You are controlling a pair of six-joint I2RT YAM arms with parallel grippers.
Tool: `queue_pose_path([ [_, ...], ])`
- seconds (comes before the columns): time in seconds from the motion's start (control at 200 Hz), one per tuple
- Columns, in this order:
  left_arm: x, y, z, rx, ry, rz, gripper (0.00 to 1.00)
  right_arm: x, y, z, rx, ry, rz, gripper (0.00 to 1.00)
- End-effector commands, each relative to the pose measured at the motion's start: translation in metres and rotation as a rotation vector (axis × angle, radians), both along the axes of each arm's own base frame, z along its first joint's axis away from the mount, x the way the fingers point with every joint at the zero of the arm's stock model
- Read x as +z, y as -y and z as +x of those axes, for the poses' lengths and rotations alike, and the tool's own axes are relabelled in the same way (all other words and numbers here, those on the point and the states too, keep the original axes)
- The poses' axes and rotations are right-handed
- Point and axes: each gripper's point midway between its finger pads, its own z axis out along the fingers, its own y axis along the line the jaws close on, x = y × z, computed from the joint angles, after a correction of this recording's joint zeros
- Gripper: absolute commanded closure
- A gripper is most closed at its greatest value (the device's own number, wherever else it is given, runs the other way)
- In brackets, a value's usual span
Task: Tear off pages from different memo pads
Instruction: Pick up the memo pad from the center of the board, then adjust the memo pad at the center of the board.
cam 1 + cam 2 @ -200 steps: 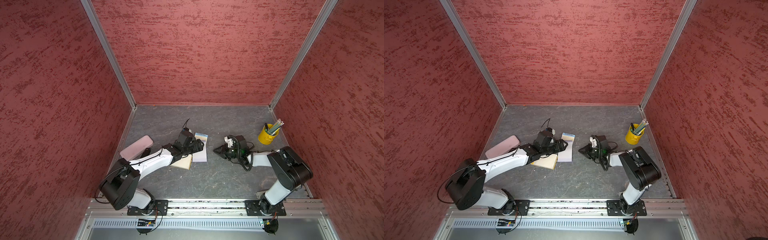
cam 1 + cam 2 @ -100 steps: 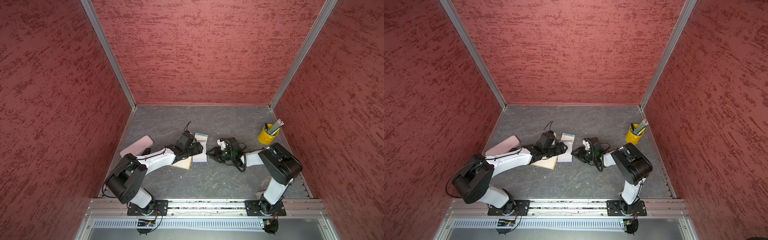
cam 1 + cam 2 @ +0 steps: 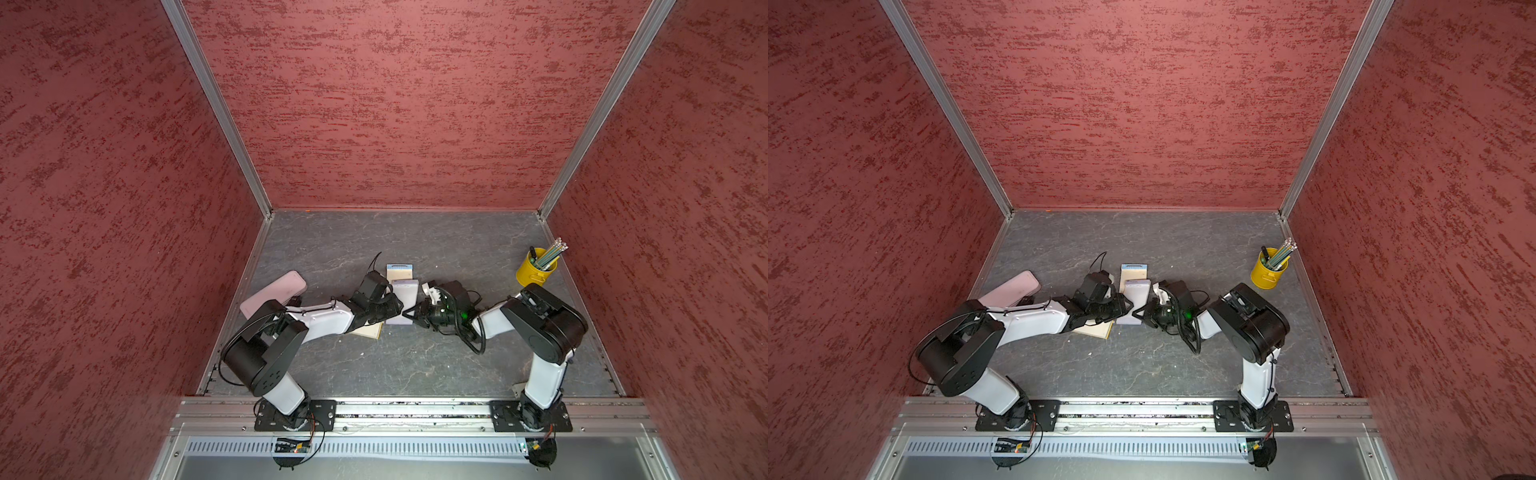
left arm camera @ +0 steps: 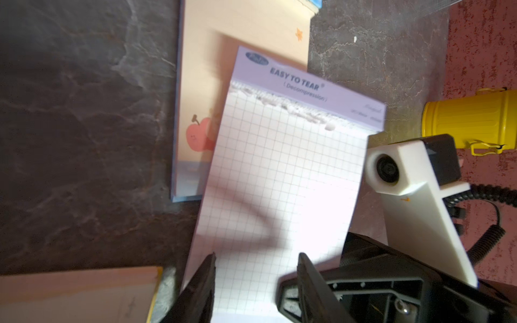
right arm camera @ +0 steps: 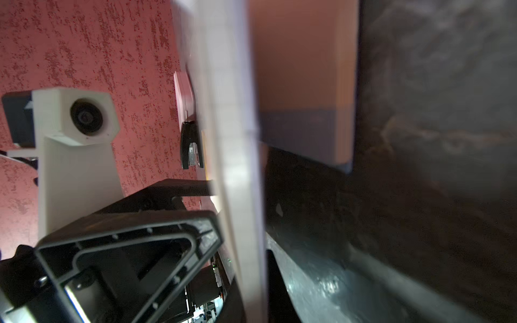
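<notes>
We see the lavender memo pad [image 3: 405, 297], headed by a pale purple band, lying in the middle of the grey stone-patterned bench [image 3: 395, 365] with its squared white top sheet [image 4: 279, 181] facing up. At the pad's near edge the left gripper [image 4: 256, 268] stands spread, its two black fingers [image 4: 205, 279] apart over the sheet. Coming in from the right, the right gripper [image 5: 240, 201] is pressed together on the sheet's near right corner, though that view is blurred. The pad's far end overlaps the cream memo pad with a blue border and red apple [image 4: 195, 84]. Near and left lies the cream memo pad with a yellow edge [image 4: 75, 293], partly under the left arm. Further left sits a pink rounded case [image 3: 272, 293], and at the far right a yellow metal cup of pencils [image 3: 534, 272].
</notes>
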Motion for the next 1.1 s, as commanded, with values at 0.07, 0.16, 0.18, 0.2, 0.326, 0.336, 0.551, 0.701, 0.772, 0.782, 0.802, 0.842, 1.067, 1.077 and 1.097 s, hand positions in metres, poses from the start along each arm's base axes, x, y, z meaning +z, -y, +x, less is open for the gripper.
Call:
queue_pose_path([
  [0.07, 0.030, -0.018, -0.001, 0.027, 0.038, -0.018, 0.50, 0.022, 0.023, -0.006, -0.006, 0.020, -0.002, 0.96],
  [0.16, 0.047, -0.030, 0.003, 0.049, 0.079, -0.024, 0.48, 0.021, 0.048, -0.003, -0.028, 0.042, -0.118, 0.98],
  [0.18, 0.050, -0.032, 0.004, 0.054, 0.089, -0.024, 0.48, 0.024, 0.052, 0.000, -0.033, 0.056, -0.135, 0.98],
  [0.2, 0.053, -0.033, 0.004, 0.058, 0.096, -0.023, 0.48, 0.023, 0.058, 0.003, -0.040, 0.056, -0.160, 0.98],
  [0.326, 0.066, -0.032, 0.005, 0.064, 0.128, -0.033, 0.47, 0.020, 0.094, 0.031, -0.084, 0.073, -0.305, 0.99],
  [0.336, 0.067, -0.032, 0.005, 0.063, 0.132, -0.034, 0.47, 0.018, 0.098, 0.034, -0.090, 0.065, -0.321, 0.99],
  [0.551, 0.070, -0.019, -0.001, 0.029, 0.153, 0.010, 0.35, -0.002, 0.111, 0.069, -0.043, 0.055, -0.472, 1.00],
  [0.701, 0.074, -0.029, -0.002, 0.068, 0.188, 0.004, 0.26, -0.018, 0.074, 0.068, 0.056, 0.033, -0.441, 1.00],
  [0.772, 0.077, -0.036, 0.000, 0.085, 0.202, 0.006, 0.25, -0.018, 0.047, 0.065, 0.102, 0.042, -0.395, 1.00],
  [0.782, 0.077, -0.036, 0.000, 0.086, 0.204, 0.005, 0.25, -0.017, 0.043, 0.065, 0.106, 0.044, -0.385, 1.00],
  [0.802, 0.079, -0.038, 0.001, 0.092, 0.207, 0.004, 0.24, -0.015, 0.037, 0.065, 0.112, 0.049, -0.367, 1.00],
  [0.842, 0.081, -0.041, 0.002, 0.092, 0.212, -0.002, 0.24, -0.013, 0.027, 0.065, 0.119, 0.055, -0.332, 1.00],
  [1.067, 0.103, -0.063, 0.008, 0.108, 0.252, -0.073, 0.26, 0.026, 0.040, 0.055, 0.084, 0.127, -0.200, 1.00],
  [1.077, 0.105, -0.063, 0.008, 0.106, 0.254, -0.074, 0.26, 0.028, 0.042, 0.053, 0.081, 0.130, -0.196, 1.00],
  [1.097, 0.107, -0.062, 0.007, 0.098, 0.259, -0.078, 0.26, 0.033, 0.047, 0.050, 0.076, 0.136, -0.189, 1.00],
])
